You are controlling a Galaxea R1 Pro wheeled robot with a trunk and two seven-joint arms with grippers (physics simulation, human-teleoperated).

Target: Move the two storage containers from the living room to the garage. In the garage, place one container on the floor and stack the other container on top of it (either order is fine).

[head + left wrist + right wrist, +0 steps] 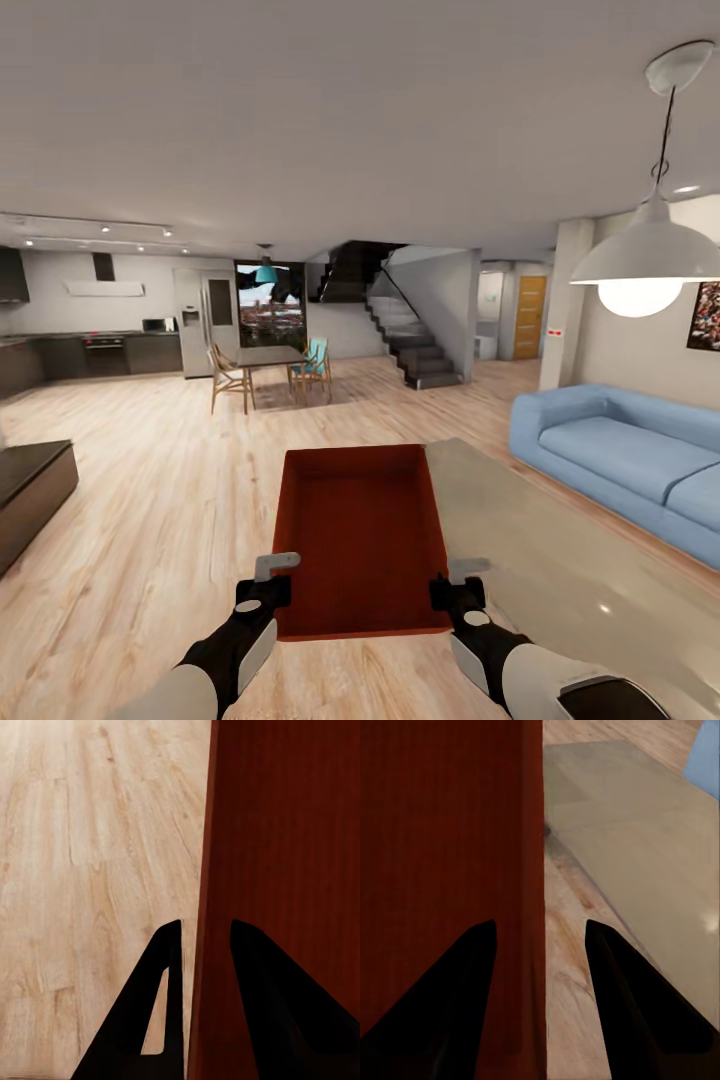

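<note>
I hold one orange-red, open-topped storage box [360,535] low in the middle of the head view, over the light wood-plank floor [150,500]. My left gripper [272,580] pinches its left wall, one finger [154,1012] outside and one inside. My right gripper [455,585] pinches its right wall the same way. A blue sofa [625,465] sits at right, and a pale low table stands beside the box.

Matt orange-red storage container [360,540], light wood-plank floor [150,500], smooth blue sofa [620,460]
</note>
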